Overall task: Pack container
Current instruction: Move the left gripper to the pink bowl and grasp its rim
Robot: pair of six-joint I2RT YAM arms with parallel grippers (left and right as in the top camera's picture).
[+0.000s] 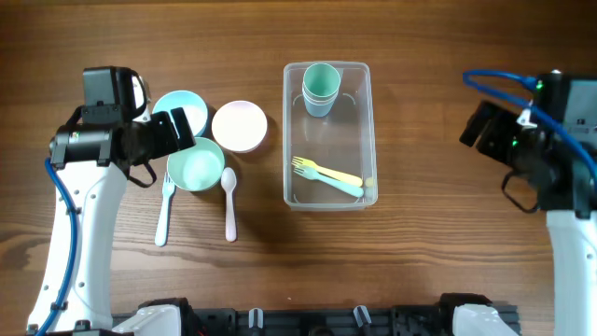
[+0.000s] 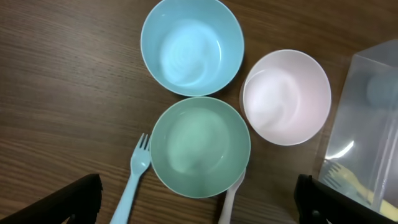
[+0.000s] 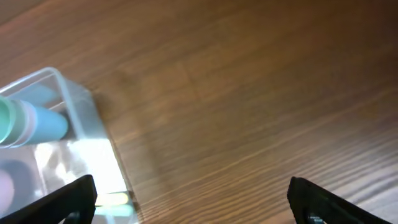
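Note:
The clear plastic container [image 1: 326, 135] stands mid-table and holds stacked cups [image 1: 320, 89] plus a yellow and a teal fork [image 1: 326, 175]. Left of it sit a blue bowl [image 1: 179, 112], a pink bowl [image 1: 240, 125] and a green bowl [image 1: 196, 164]. A blue fork [image 1: 165, 210] and a pink spoon [image 1: 229, 201] lie beside the green bowl. My left gripper [image 2: 198, 202] is open and empty above the green bowl [image 2: 200, 147]. My right gripper [image 3: 193, 199] is open and empty over bare wood, right of the container [image 3: 74, 155].
The left wrist view also shows the blue bowl [image 2: 191, 45], pink bowl [image 2: 286, 96], blue fork [image 2: 134, 183] and the container's corner [image 2: 370, 143]. The wooden table [image 1: 448, 243] extends around the container.

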